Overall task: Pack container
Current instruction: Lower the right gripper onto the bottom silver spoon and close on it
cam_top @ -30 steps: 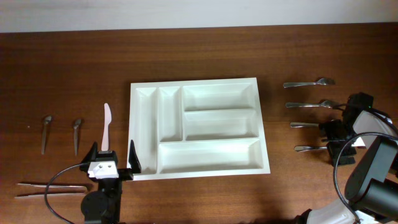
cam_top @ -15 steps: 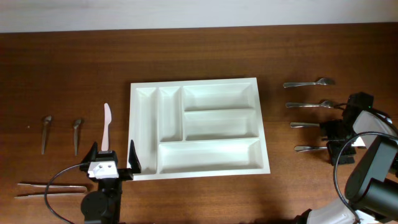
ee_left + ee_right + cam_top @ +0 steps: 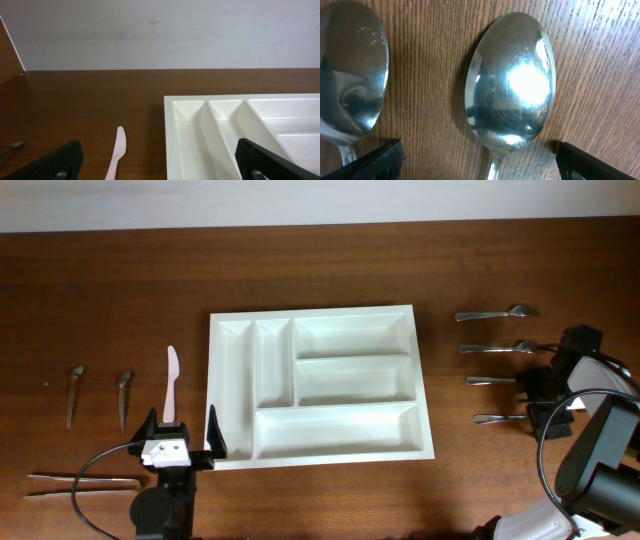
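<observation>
The container (image 3: 313,314) is a large white cutlery tray in mid-table, and its compartments hold nothing. It also shows in the left wrist view (image 3: 170,131). My left gripper (image 3: 183,435) is open and empty at the tray's front left corner; it shows in the left wrist view (image 3: 160,167) too. A pale plastic knife (image 3: 171,383) lies just beyond it, left of the tray (image 3: 116,156). My right gripper (image 3: 541,401) is open low over the metal spoons at the right. In the right wrist view the gripper (image 3: 487,164) straddles the neck of one spoon (image 3: 510,82).
Several metal spoons (image 3: 497,314) lie in a column right of the tray; a second spoon bowl (image 3: 350,70) sits beside the one under the gripper. Two small spoons (image 3: 74,392) and two long thin utensils (image 3: 80,480) lie at the left.
My right gripper has edged slightly forward over the spoons. The left arm, the tray and the cutlery have not moved.
</observation>
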